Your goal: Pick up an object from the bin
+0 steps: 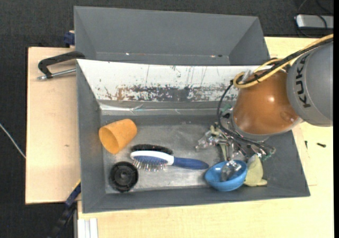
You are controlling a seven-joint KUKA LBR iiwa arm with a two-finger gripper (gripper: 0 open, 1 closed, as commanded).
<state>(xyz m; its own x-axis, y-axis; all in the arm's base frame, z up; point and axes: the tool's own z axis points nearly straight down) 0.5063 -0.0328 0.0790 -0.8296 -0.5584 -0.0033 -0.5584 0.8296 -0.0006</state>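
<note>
The blue bowl is lying directly under the jaws, on the floor of the grey bin, close to the wall that is running along the bottom of the view and toward its right end. The jaws are reaching down from the arm's orange wrist cover, and their metal tips are showing inside the bowl's hollow, amid a tangle of thin cables. Whether the jaws are spread or pressed together I cannot tell, and nothing is showing plainly between them.

Just to the right of the jaws a pale yellow thing is lying against the bowl's side. To the left of the jaws a hairbrush with a blue handle and a white head is stretching away, its handle end lying just beside the bowl. Farther left of the jaws a black round lid is sitting near the brush head. Well apart from the jaws, up and to the left, an orange cup is lying on its side.
</note>
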